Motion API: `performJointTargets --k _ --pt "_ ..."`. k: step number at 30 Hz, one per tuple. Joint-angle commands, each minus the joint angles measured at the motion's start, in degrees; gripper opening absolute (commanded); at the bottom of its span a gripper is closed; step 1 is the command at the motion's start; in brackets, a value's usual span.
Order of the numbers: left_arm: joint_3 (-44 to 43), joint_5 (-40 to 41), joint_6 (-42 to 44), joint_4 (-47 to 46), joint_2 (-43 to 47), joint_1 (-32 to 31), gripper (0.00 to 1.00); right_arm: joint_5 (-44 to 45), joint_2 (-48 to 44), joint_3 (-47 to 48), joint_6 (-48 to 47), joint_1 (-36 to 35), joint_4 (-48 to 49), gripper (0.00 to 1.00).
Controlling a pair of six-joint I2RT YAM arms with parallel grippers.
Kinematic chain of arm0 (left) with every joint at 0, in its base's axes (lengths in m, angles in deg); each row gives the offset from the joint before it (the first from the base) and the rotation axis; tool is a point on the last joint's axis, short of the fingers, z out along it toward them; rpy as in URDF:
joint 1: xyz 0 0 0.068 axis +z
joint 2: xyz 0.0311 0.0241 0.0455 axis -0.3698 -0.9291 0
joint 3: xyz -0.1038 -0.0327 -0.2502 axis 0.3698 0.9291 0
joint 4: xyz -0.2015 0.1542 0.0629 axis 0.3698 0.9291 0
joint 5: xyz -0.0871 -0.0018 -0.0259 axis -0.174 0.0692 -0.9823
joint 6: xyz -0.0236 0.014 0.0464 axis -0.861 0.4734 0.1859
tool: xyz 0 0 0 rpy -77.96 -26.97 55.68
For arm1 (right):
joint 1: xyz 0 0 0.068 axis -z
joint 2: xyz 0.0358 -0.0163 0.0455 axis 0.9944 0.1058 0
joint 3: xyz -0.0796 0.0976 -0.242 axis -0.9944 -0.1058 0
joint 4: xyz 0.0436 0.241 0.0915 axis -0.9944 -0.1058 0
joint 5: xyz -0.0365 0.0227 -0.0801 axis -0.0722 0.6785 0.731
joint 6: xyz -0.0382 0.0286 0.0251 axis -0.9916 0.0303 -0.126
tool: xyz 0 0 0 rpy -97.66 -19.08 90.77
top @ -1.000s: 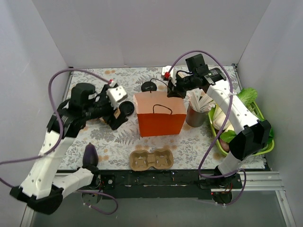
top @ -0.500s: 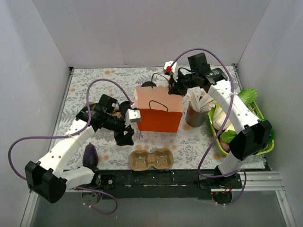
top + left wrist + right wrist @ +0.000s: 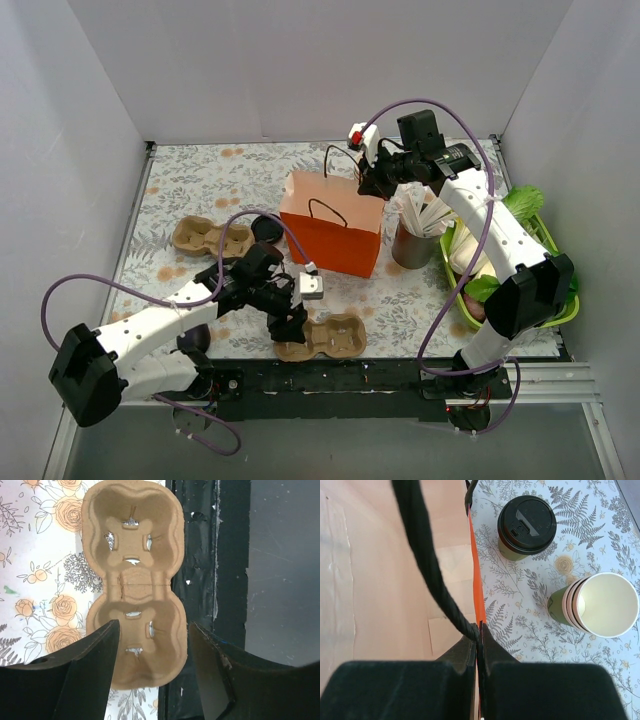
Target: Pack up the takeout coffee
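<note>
Since a second ago the left arm has swung away from 9 o'clock of the orange paper bag [image 3: 335, 245] and come down to the near edge. The left gripper [image 3: 292, 322] now hangs over the two-cup pulp carrier [image 3: 335, 337] at 6 o'clock of the bag. That move has uncovered a second pulp carrier [image 3: 210, 237] at 9 o'clock of the bag. The bag itself still stands upright.

In the left wrist view we see the jaws part open, one finger [image 3: 92, 680] on each side of the carrier's nearer well. We cannot tell whether they touch the pulp.

The right gripper [image 3: 479, 642] is pinched tight on the bag's top rim, right where the black cord handle [image 3: 427, 565] reaches it. The bag's tan inside lies at its 9 o'clock.

The takeout coffee [image 3: 526, 525] stands upright on the floral tablecloth [image 3: 520, 630], lid on. It is outside the bag wall at 1 o'clock of the pinch. A stack of lidless cups [image 3: 600, 605] stands apart from it, at about its 4 o'clock. From above, the bag hides the coffee from us.

A dark round thing [image 3: 265, 228] between the second carrier and the bag may be a loose lid. A metal cup [image 3: 412, 248] stands at 3 o'clock of the bag.
</note>
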Motion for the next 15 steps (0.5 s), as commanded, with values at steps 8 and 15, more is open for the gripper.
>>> performJointTargets --k 8,15 --pt "6.1 12.6 -7.0 -16.4 -0.4 -6.4 0.59 1.2 -0.3 1.2 2.1 -0.1 2.1 0.01" --pt "6.2 9.3 -3.8 -17.4 -3.9 -6.9 0.60 2.0 -0.6 0.0 1.7 -0.1 1.9 0.01"
